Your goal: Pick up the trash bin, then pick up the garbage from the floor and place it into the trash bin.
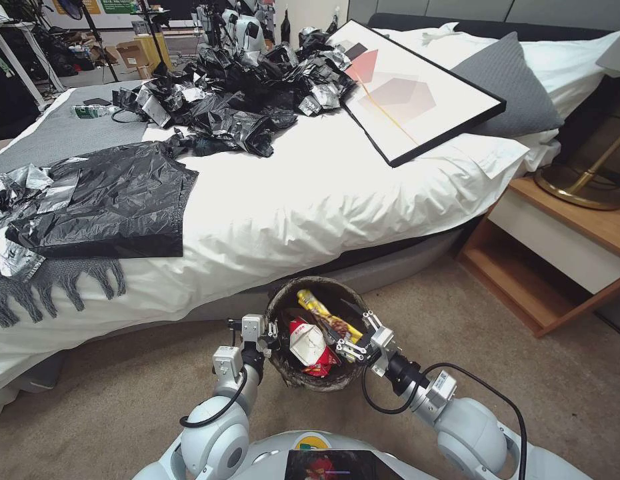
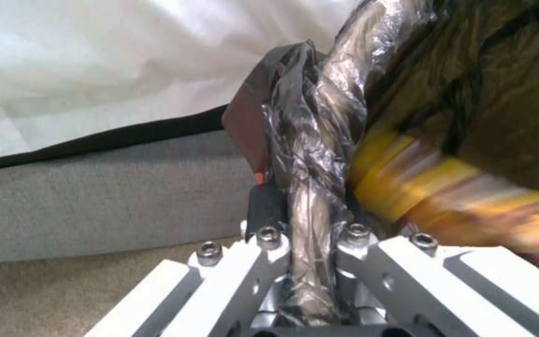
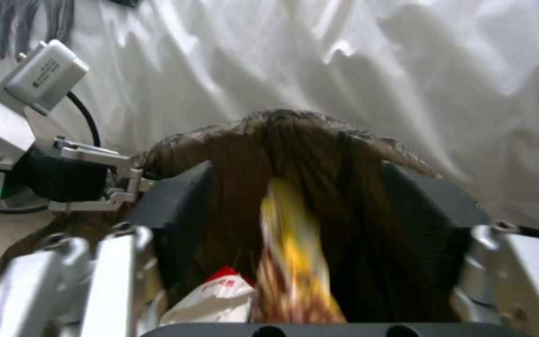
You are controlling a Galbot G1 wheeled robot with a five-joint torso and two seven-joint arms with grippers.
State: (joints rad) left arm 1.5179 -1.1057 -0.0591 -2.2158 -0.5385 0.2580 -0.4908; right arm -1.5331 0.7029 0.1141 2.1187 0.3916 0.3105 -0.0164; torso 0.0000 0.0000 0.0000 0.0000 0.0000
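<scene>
Left gripper (image 1: pixel 273 335) pinches the bin (image 1: pixel 288 375) rim, holding it off the carpet by the bed (image 1: pixel 337 193). Right gripper (image 1: pixel 352 342) over the bin w/ fingers spread; yellow wrapper (image 1: pixel 327 317) & crushed cup (image 1: pixel 308 344) lie inside.

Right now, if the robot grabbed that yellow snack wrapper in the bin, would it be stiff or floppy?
Probably floppy and light: the yellow snack wrapper looks like thin crinkly film leaning loosely in the trash bin. It may be slippery, since its surface looks glossy. The right gripper, open above it, would likely crush it easily, like the crumpled red-and-white paper cup beside it.
</scene>
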